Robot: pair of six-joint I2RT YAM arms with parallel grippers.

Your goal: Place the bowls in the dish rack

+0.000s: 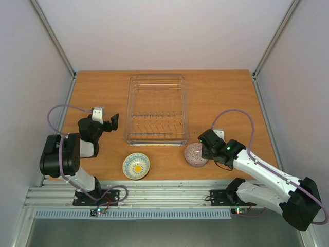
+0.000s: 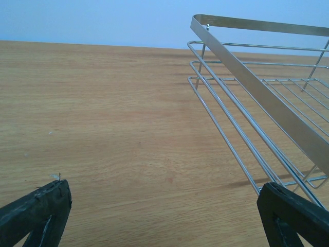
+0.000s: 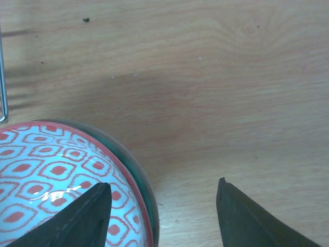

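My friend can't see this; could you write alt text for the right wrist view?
A red-and-white patterned bowl sits on a wooden table, the open right gripper straddling its rim: one finger over the bowl's inside, the other over bare wood.

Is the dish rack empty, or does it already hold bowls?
Empty. The dish rack shows only bare wires and prongs; the yellow-centred bowl and red-patterned bowl sit on the table outside it.

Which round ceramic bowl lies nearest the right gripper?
The red-patterned ceramic bowl, directly at the right gripper; the teal ceramic bowl with yellow centre sits farther left.
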